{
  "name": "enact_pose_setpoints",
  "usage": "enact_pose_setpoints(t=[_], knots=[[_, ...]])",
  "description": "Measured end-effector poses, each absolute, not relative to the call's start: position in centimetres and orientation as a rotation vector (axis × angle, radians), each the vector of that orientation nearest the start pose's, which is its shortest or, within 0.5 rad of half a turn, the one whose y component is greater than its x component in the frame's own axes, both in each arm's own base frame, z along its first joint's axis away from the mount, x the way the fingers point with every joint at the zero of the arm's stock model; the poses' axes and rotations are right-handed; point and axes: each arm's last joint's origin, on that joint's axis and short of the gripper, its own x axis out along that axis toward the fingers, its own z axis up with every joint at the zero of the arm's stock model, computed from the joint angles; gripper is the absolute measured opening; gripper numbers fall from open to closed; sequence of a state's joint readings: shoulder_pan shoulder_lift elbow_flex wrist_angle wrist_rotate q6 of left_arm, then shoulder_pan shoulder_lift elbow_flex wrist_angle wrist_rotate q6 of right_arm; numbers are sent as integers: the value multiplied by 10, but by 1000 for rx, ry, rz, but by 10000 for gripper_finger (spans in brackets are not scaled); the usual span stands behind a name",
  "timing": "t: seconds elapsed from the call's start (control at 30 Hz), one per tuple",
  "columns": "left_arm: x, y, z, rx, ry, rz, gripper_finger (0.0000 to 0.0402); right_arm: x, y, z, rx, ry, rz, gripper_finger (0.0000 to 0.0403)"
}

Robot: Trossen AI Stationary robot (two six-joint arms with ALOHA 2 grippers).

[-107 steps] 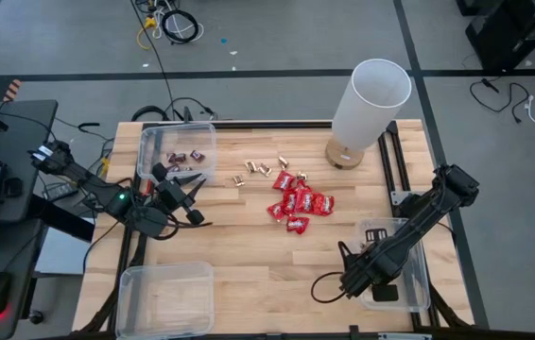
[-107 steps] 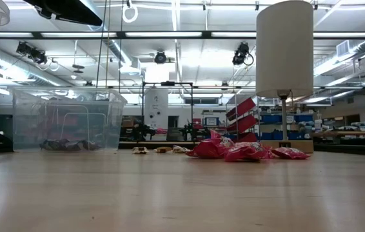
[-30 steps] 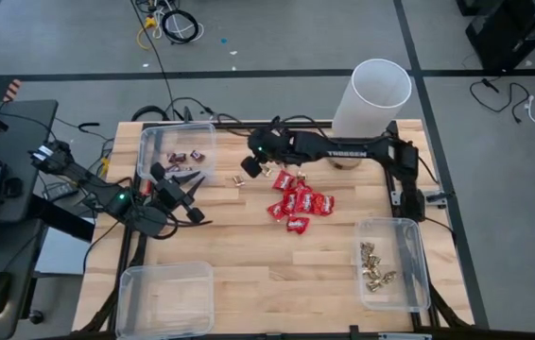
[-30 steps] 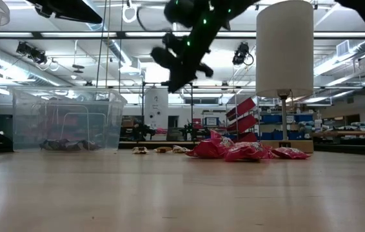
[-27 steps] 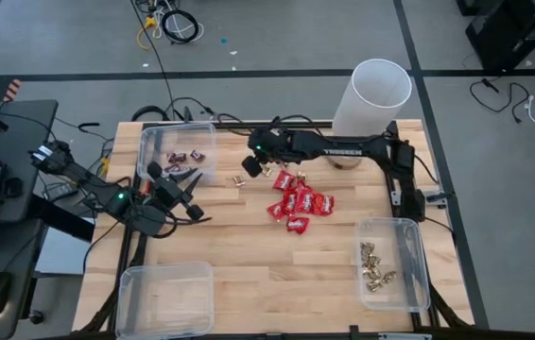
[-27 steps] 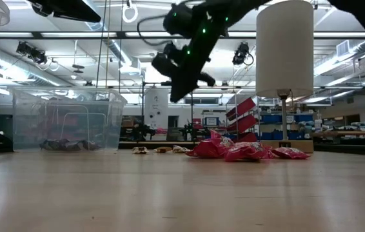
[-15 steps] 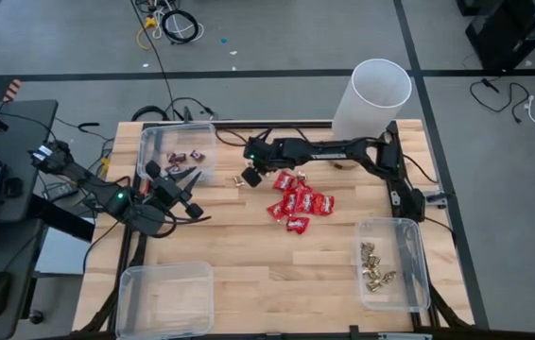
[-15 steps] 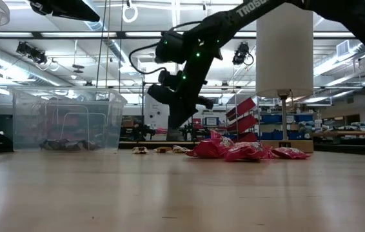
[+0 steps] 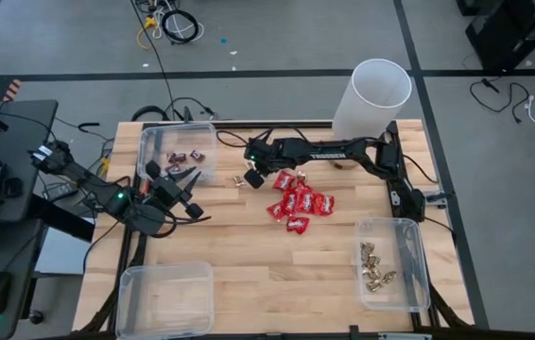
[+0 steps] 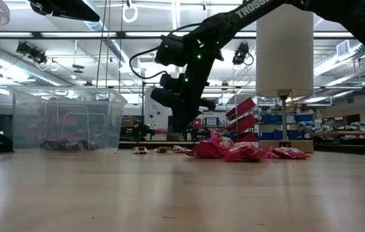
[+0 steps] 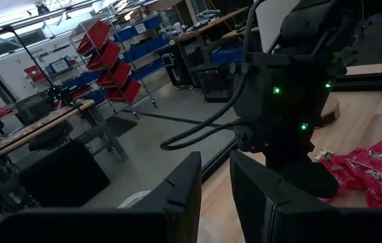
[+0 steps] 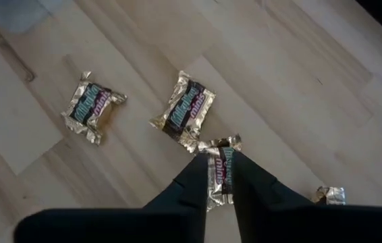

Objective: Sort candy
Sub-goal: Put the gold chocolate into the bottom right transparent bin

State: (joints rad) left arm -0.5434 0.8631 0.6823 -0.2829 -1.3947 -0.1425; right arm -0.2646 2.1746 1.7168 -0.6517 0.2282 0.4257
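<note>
Gold-foil candy pieces (image 12: 185, 111) lie loose on the wood at the table's far middle. My right gripper (image 12: 219, 179) points steeply down over them, open by a narrow gap, its fingers still above one gold piece (image 12: 219, 165) that lies flat on the table. A heap of red packets (image 9: 298, 203) lies just to the right of it. Dark mini bars (image 9: 187, 156) lie in the far-left bin (image 9: 154, 142). My left gripper (image 9: 187, 184) hovers level beside that bin, open by a small gap, with nothing between its fingers (image 11: 184, 185). My right gripper comes at the gold piece (image 12: 219, 165) slanting down from above, both fingers still above it. The piece lies flat on the table. The fingers do not touch it yet.
A clear bin (image 9: 409, 269) at the near right holds several gold pieces (image 9: 373, 264). Another clear bin (image 9: 165, 297) stands at the near left. A white lamp (image 9: 371, 99) stands at the far right, close behind my right arm.
My right gripper has come down over the gold pieces, moving a long way from over the near-right bin and tipping more steeply downward. The candy has stayed where it was.
</note>
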Motion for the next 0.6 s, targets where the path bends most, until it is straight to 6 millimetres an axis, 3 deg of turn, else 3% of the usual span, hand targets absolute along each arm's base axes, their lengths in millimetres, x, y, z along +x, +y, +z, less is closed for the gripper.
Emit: enact_pose_setpoints(t=[0.33, 0.6], knots=[[157, -61, 286, 256, 214, 831, 82, 440, -126, 177, 436, 995, -715, 149], [157, -61, 286, 256, 214, 831, 82, 435, -125, 156, 455, 981, -725, 186]])
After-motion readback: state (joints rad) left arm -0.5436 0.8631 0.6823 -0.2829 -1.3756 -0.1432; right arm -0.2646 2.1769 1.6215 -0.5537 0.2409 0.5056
